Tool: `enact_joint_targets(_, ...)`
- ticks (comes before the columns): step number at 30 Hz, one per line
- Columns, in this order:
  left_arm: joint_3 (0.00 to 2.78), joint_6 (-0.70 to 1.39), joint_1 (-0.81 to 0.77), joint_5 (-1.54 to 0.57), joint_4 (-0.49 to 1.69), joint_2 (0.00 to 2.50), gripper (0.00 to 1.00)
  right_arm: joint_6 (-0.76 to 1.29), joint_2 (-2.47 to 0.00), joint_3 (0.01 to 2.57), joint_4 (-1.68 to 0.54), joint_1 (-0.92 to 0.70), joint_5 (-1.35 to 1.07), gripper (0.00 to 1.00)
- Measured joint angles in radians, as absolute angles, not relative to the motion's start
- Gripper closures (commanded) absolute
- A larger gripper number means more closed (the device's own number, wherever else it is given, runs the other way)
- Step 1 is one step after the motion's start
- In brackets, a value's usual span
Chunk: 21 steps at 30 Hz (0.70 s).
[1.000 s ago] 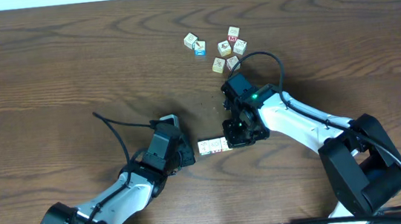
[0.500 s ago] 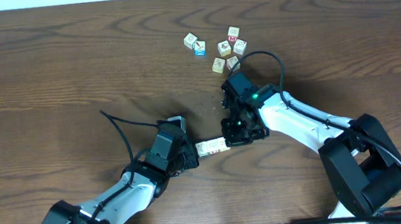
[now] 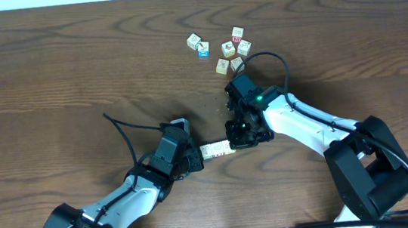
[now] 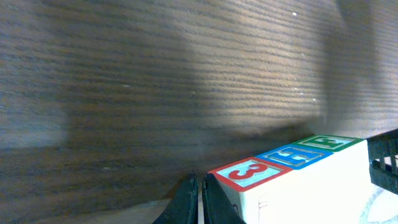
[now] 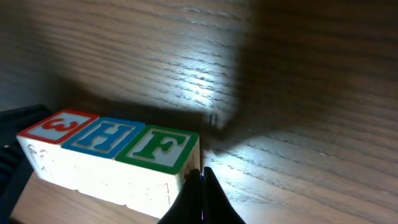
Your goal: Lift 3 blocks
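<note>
Currently on my screens: blocks (image 5: 106, 140), one touching row reading 3-H-F. My left gripper (image 4: 200, 198), fingers pressed together, butts the row's 3 end; my right gripper (image 5: 201, 190), likewise closed, butts the row's F end.

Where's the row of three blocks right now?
Overhead, front centre: the row of three blocks is between the left gripper and right gripper, one at each end.

O/head even, sharp; wrist cams dim, soft, glare on table (image 5: 200, 87).
</note>
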State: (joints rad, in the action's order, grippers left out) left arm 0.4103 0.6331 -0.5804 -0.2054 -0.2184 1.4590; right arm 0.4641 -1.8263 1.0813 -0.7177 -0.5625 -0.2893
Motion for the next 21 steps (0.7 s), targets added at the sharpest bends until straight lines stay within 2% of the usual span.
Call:
enact_joint_targets(8,0.414,0.628,-0.595,-0.234,-0.199,1.460,0.93,0.465,-1.826,1.081,-0.744,-0.593,-0.204,0.99)
enact_joint_targets(21,0.435,0.632,-0.598,-0.234,-0.147,1.457,0.92,0.466,-1.826,1.078,-0.732,-0.597,-0.209,0.99)
